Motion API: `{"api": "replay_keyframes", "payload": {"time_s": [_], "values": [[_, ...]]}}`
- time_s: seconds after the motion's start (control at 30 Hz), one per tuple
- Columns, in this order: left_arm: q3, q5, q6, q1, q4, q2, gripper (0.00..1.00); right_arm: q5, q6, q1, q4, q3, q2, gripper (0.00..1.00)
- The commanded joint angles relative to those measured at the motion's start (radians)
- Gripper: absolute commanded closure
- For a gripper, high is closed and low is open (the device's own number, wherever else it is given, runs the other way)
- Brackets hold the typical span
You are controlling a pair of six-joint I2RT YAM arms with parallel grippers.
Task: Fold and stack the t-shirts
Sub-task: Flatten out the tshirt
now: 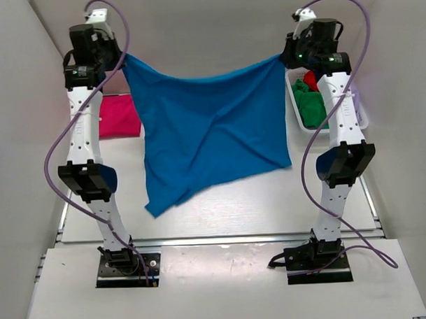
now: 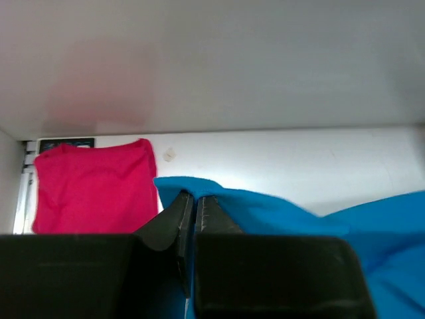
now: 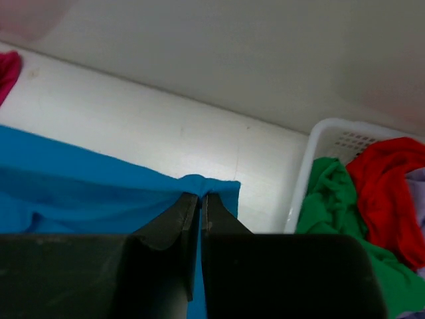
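The bright blue t-shirt [image 1: 212, 131] hangs stretched between both grippers above the table, its lower edge drooping toward the front left. My left gripper [image 1: 123, 61] is shut on its left top corner [image 2: 179, 187]. My right gripper [image 1: 283, 57] is shut on its right top corner [image 3: 212, 185]. A magenta-pink t-shirt [image 1: 119, 115] lies folded flat at the back left; it also shows in the left wrist view [image 2: 93, 189]. Green [image 1: 310, 106] and red [image 1: 310, 78] t-shirts lie crumpled in the basket; a lavender one [image 3: 417, 183] peeks out at the right wrist view's edge.
The white plastic lattice basket [image 1: 293, 101] stands at the back right, beside my right arm; its rim shows in the right wrist view [image 3: 305, 173]. White walls enclose the table on the left, back and right.
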Motion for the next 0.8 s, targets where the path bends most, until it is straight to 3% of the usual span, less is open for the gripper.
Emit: {"api": "replay_keyframes", "payload": {"time_s": [0.0, 0.13, 0.3, 0.43, 0.5, 0.57, 0.63, 0.67, 0.7, 0.77], "values": [[0.069, 0.107, -0.074, 0.096, 0.193, -0.168, 1.0, -0.049, 0.022, -0.05, 0.243, 0.086, -0.105, 1.0], [0.057, 0.137, -0.091, 0.125, 0.215, -0.248, 1.0, -0.021, 0.014, -0.059, 0.33, 0.004, -0.216, 1.0], [0.019, 0.111, -0.046, 0.05, 0.154, -0.253, 1.0, -0.039, 0.014, -0.108, 0.294, -0.138, -0.259, 1.0], [-0.013, 0.023, 0.015, -0.054, -0.01, -0.244, 1.0, -0.007, -0.032, -0.075, 0.228, -0.282, -0.253, 1.0], [-0.068, 0.002, 0.027, -0.087, -0.097, -0.264, 1.0, -0.009, -0.021, -0.069, 0.256, -0.46, -0.303, 1.0], [-0.202, -0.012, 0.004, -0.119, -0.147, -0.316, 1.0, 0.007, -0.007, -0.027, 0.289, -0.616, -0.351, 1.0], [-0.484, -0.007, -0.043, -0.146, -0.156, -0.453, 1.0, 0.005, 0.037, 0.0, 0.306, -0.805, -0.433, 1.0], [-0.582, 0.015, -0.09, -0.16, -0.104, -0.503, 1.0, 0.011, 0.053, 0.011, 0.301, -0.847, -0.449, 0.99], [-0.909, 0.034, -0.144, -0.174, -0.025, -0.682, 1.0, 0.04, 0.069, 0.033, 0.278, -0.928, -0.498, 1.0], [-1.103, 0.086, -0.224, -0.182, 0.078, -0.794, 1.0, 0.091, 0.14, 0.074, 0.255, -1.055, -0.541, 1.0]]}}
